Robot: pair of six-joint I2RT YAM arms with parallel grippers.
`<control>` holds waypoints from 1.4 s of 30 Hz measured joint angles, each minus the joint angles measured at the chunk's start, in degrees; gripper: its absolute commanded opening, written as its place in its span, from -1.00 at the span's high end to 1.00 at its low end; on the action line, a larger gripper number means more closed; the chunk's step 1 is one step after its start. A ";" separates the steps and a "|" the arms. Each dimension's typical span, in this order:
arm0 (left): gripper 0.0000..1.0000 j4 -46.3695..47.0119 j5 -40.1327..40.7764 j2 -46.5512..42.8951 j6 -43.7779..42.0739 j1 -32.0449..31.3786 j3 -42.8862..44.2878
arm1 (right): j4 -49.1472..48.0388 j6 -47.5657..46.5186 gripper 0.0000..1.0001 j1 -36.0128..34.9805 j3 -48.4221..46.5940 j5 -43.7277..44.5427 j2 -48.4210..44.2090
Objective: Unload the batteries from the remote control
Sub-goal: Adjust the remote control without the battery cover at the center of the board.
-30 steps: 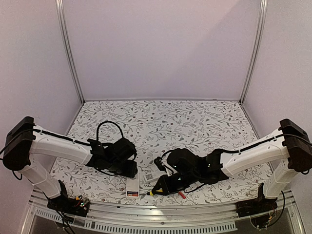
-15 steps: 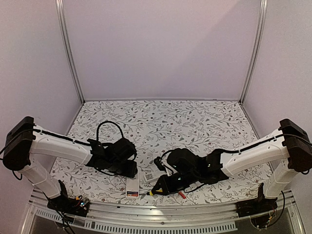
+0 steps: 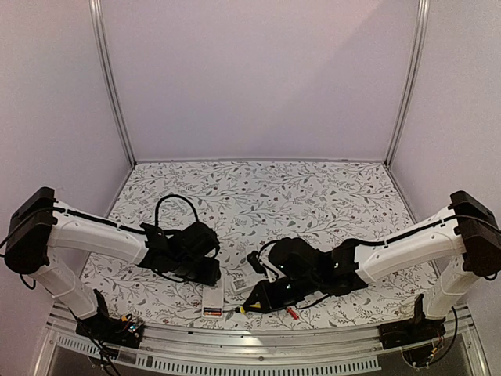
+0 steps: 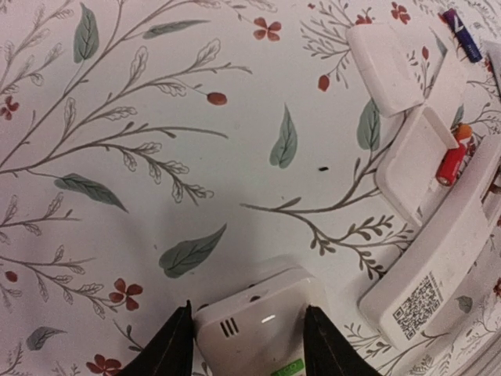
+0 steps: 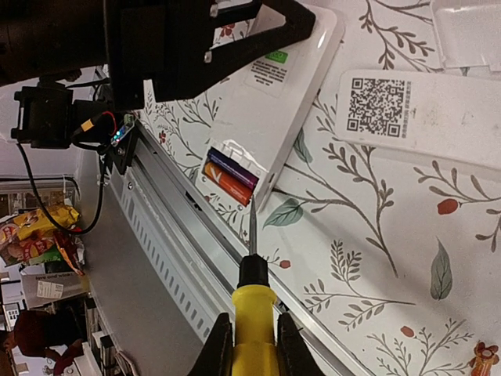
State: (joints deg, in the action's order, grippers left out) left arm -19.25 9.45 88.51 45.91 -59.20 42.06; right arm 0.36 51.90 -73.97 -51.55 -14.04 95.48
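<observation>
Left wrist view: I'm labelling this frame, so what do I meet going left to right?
The gripped white remote → small white cover → red-orange battery. The QR-coded remote and dark battery overlap these, so left out.

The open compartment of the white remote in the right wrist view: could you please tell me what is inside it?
Two cells lie side by side in the remote: a dark purple battery and a red-orange battery. Whatever lies beneath them is covered.
</observation>
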 measured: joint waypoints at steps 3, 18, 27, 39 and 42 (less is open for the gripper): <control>0.00 -0.09 0.02 -0.02 0.44 0.00 0.00 | 0.28 0.20 1.00 0.00 0.00 0.61 -0.76; -0.85 -6.51 -2.91 -11.26 8.63 -0.59 -4.22 | 3.06 -0.59 1.00 4.17 -1.79 3.87 -1.51; -0.86 0.52 -8.74 -24.96 16.20 -0.55 -11.87 | 6.60 -6.91 1.00 7.21 -10.43 3.17 6.19; -0.92 1.88 -15.39 -36.20 15.32 9.99 -14.10 | 5.18 -20.09 1.00 8.07 -23.93 -7.87 16.11; -0.92 1.79 -18.84 -36.59 11.17 15.96 -14.10 | 6.62 -20.92 1.00 8.00 -23.91 -6.01 16.37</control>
State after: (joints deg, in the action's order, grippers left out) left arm -17.45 -9.39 51.92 57.08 -43.24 27.97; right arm 6.98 30.98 -65.98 -75.46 -20.05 111.85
